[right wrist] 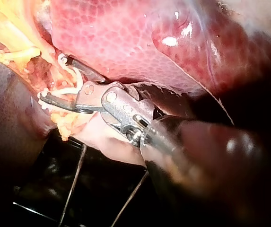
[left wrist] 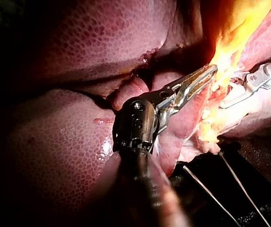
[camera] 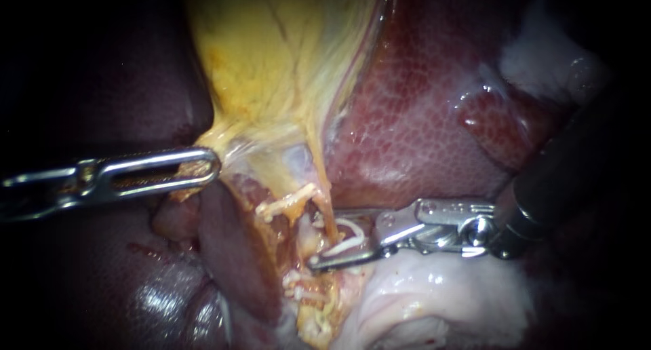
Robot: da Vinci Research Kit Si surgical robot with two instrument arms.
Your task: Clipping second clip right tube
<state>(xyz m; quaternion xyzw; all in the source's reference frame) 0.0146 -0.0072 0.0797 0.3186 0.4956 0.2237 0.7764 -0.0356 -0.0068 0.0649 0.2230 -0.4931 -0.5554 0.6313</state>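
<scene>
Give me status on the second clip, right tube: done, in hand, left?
Done: left instrument grips the gallbladder at its narrow end. In hand: right instrument carries a white clip, not closed, at the tube. Left: squeeze it shut, release, back off. I can't confirm another clip on that tube.

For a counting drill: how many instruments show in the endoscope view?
2: left instrument grips the gallbladder; right instrument lies right of centre, below the liver. None seems hidden.
</scene>
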